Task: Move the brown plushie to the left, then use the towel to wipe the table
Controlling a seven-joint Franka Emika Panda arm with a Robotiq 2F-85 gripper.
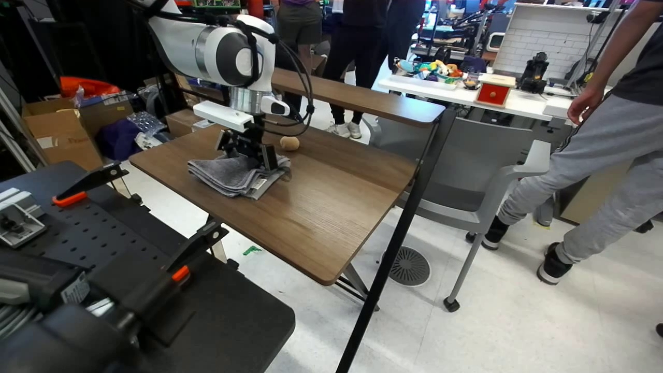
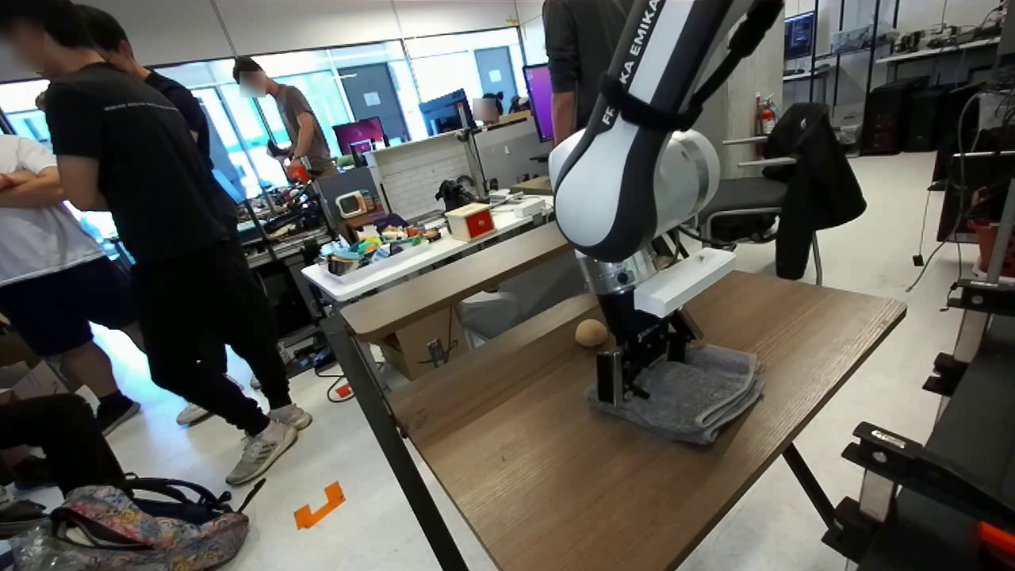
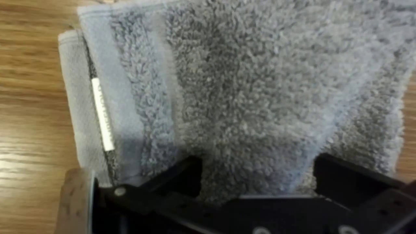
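At the far left of an exterior view, an open cardboard box (image 1: pixel 67 135) is seen behind a black workbench (image 1: pixel 248 311), along whose edge two clamps (image 1: pixel 197 244) with orange parts are set. Next, on the brown wood-grain table (image 1: pixel 331 217), the grey towel (image 1: pixel 220 175) is laid folded in layers; its white label (image 3: pixel 102 113) is shown in the wrist view near the left border of the fabric. Over the towel, the white robot arm (image 1: pixel 222 52) is bent downward, and the gripper (image 1: pixel 246 157) is directed at the upper layer. The jaws are spread wide, as is seen in both exterior views, and in the wrist view grey fabric is shown in the gap between them; whether the towel is touched by the gripper cannot be told. Right of the gripper, the brown plushie (image 1: pixel 289 143), small and round, is placed on the table, towards the side of the raised shelf (image 1: pixel 357 98); in both exterior views it is separated from the towel by bare wood. Farther right, a round, slotted grate (image 1: pixel 409 266) is set into the pale floor (image 1: pixel 456 336), near a grey chair (image 1: pixel 481 155). Behind the chair, a heap of coloured items (image 1: pixel 437 70) and a red-fronted box (image 1: pixel 493 95) are placed on a white desk (image 1: pixel 525 105). At the far right, a person (image 1: pixel 616 134) in grey trousers and dark shoes is shown standing beside the chair.
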